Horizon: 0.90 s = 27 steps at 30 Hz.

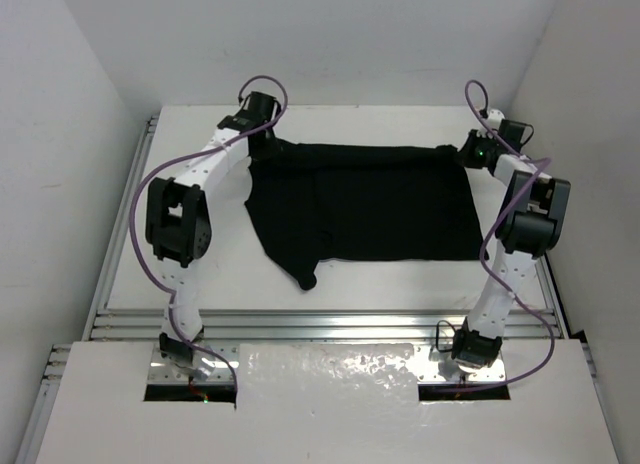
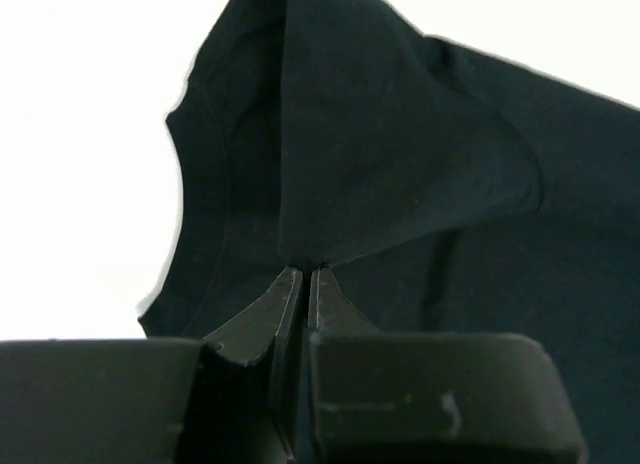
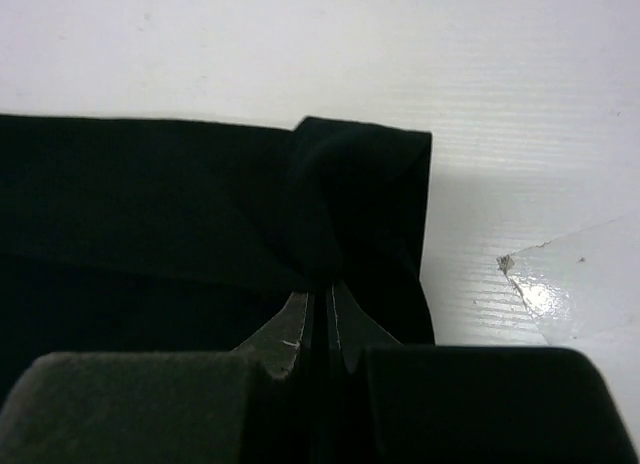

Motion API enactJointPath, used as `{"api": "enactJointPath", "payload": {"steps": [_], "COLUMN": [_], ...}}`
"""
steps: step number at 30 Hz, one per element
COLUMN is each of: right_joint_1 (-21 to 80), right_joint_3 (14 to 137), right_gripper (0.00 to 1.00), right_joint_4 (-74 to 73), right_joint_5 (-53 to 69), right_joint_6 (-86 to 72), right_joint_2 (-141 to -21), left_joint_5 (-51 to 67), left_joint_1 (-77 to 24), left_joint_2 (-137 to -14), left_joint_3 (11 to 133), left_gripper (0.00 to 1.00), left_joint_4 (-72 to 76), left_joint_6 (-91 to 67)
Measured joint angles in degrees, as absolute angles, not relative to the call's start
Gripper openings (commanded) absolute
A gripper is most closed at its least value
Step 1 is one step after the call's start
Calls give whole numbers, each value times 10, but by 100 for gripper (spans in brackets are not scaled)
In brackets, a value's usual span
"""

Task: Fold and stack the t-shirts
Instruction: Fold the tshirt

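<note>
Top external: where's the black t-shirt (image 1: 370, 204)?
— Spread on the white table (image 1: 400, 284), left gripper (image 1: 258, 142) and right gripper (image 1: 470, 152) at its far corners.
— Left wrist?
— Left gripper (image 2: 303, 271) pinches a raised fold of the t-shirt (image 2: 400, 154), jaws closed on cloth.
— Right wrist?
— Right gripper (image 3: 322, 289) clamps the t-shirt's (image 3: 150, 204) bunched corner, bare table (image 3: 500, 64) beside it.

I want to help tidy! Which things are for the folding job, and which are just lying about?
For the job:
black t-shirt
left gripper, pinching the shirt
right gripper, pinching the shirt

Just there:
white table
purple cables on the arms
metal rails
</note>
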<state>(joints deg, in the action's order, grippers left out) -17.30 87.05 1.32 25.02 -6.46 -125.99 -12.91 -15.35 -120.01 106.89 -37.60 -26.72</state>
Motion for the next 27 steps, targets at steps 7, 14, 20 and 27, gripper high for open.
{"api": "enactJointPath", "payload": {"steps": [7,14,20,27], "right_joint_1": [-175,-175,-175,-175], "right_joint_3": [864,785,750,832], "right_gripper": [8,19,54,56], "right_joint_4": [4,-7,-23,-90], "right_joint_5": [261,251,243,213], "right_joint_6": [-69,-84,-107,-167], "right_joint_2": [-1211,-1150,-1143,-1152], "left_joint_5": [-139,-116,-97,-138], "left_joint_1": [-154,-154,-157,-154], "left_joint_2": [-1149,-1125,-1121,-1102], "left_joint_3": [1041,977,944,1027], "left_gripper": [0,8,85,96], "left_joint_4": [-379,-374,-391,-434], "left_joint_6": [-293,-316,-320,-313]}}
